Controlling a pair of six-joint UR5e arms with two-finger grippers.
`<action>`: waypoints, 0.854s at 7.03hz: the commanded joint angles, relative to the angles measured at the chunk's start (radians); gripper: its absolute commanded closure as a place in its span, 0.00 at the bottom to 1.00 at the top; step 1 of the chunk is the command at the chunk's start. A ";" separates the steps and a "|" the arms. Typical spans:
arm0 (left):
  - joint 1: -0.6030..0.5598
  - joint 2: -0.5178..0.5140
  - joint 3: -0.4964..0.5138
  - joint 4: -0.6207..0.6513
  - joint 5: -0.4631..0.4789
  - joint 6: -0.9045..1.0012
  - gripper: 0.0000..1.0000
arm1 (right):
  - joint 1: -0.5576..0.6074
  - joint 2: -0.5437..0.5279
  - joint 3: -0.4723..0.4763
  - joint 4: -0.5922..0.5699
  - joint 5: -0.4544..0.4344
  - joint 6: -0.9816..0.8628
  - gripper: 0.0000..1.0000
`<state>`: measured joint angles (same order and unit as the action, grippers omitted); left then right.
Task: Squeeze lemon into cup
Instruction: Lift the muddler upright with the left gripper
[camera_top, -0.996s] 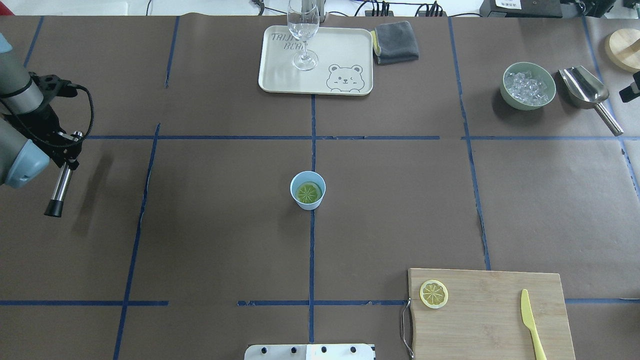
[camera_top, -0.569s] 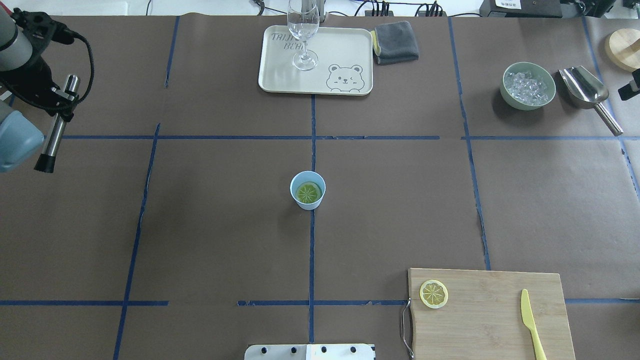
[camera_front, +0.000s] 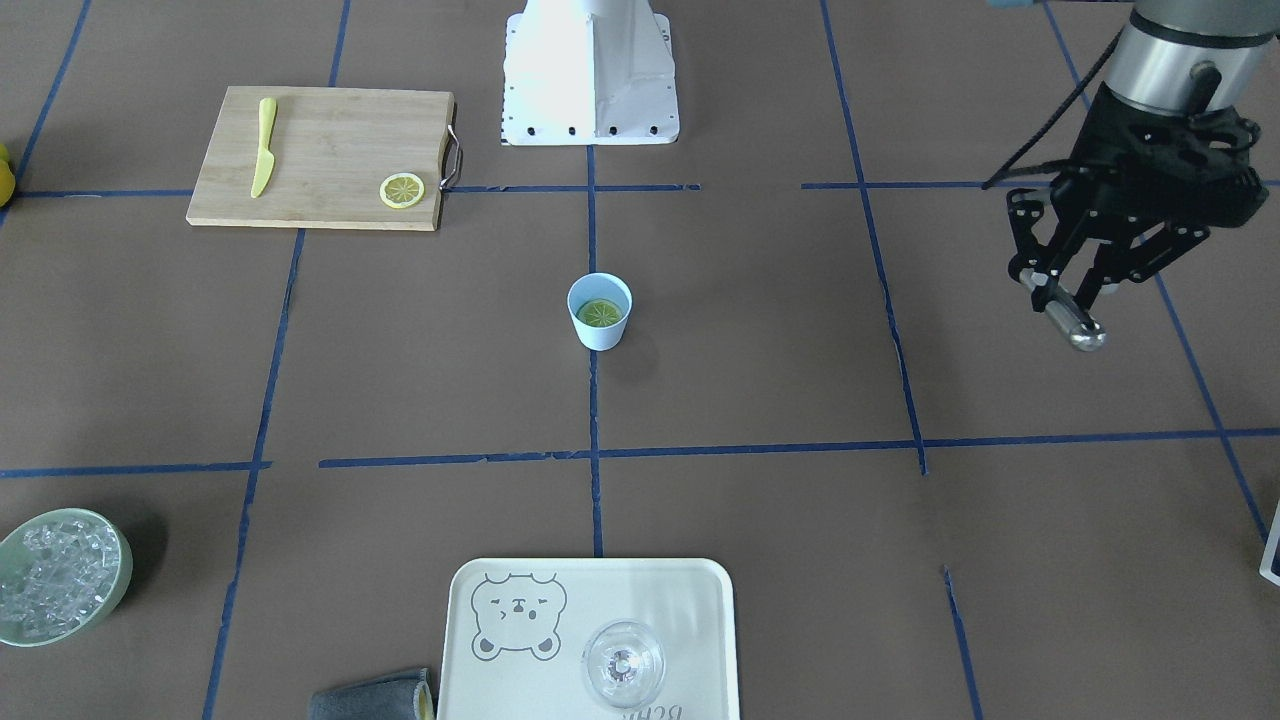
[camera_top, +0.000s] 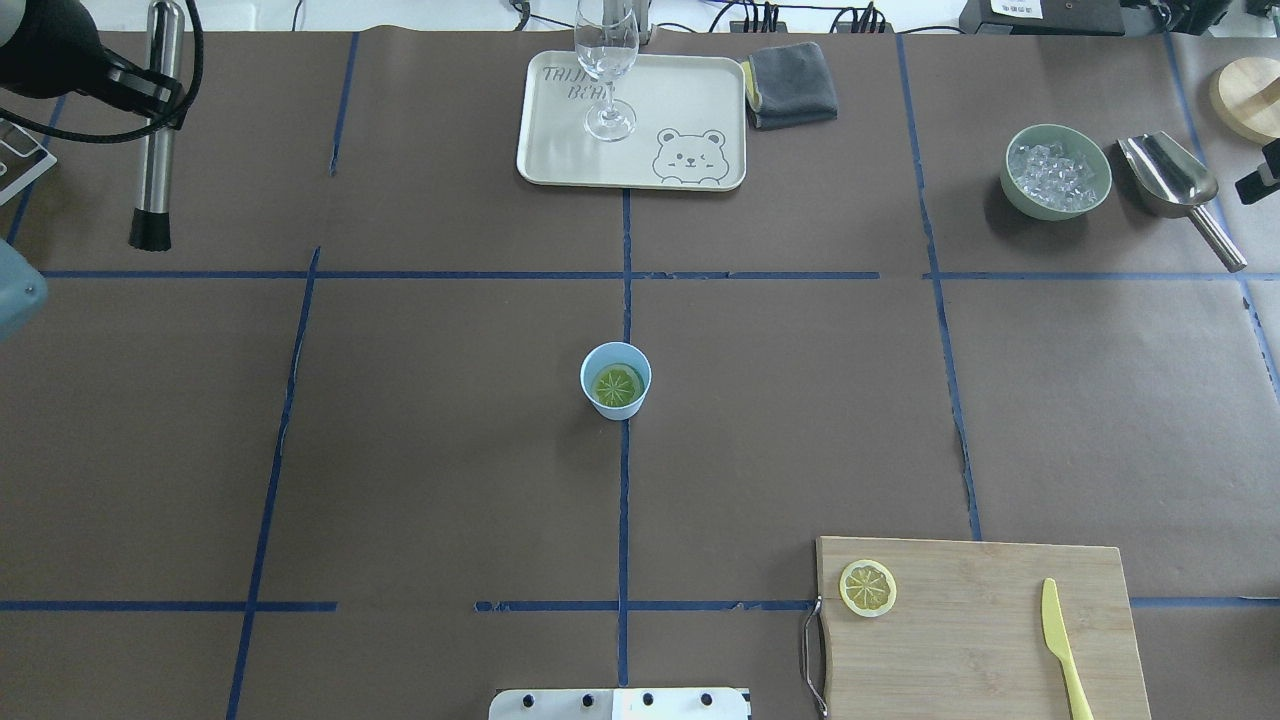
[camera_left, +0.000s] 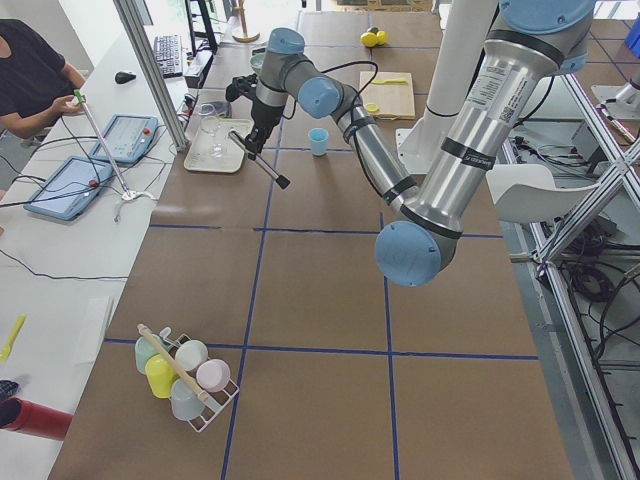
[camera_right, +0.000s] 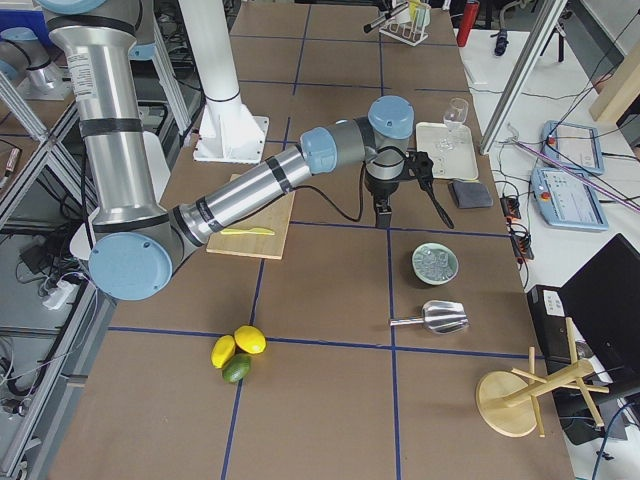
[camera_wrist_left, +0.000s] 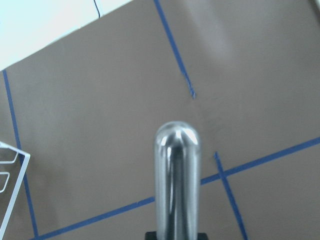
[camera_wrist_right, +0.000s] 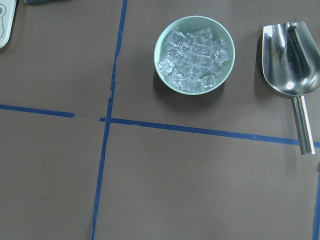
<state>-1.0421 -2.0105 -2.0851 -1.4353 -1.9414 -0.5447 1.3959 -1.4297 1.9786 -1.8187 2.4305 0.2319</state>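
Over the bench's far-left corner the left end effector is clamped on a muddler, well apart from the lemon inside the mid-bench cup; squeezing looks done, so parking the muddler likely follows, while the right end effector hovers open and empty.

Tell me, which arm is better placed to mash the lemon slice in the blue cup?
Left, probably: the left gripper holds the metal muddler, though far from the cup. The right gripper is off by the ice bowl.

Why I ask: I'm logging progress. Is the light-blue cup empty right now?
No, a lemon slice lies inside the cup, visible through its open mouth from overhead.
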 joint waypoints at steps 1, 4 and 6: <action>0.182 -0.007 -0.076 -0.168 0.167 -0.238 1.00 | 0.000 -0.008 0.005 0.001 -0.001 0.003 0.00; 0.420 -0.016 -0.199 -0.180 0.515 -0.386 1.00 | 0.000 -0.012 0.005 0.002 -0.001 0.007 0.00; 0.633 -0.072 -0.138 -0.248 0.738 -0.451 1.00 | 0.000 -0.014 0.002 0.001 -0.001 0.007 0.00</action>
<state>-0.5388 -2.0459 -2.2619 -1.6311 -1.3359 -0.9624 1.3959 -1.4428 1.9828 -1.8165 2.4298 0.2392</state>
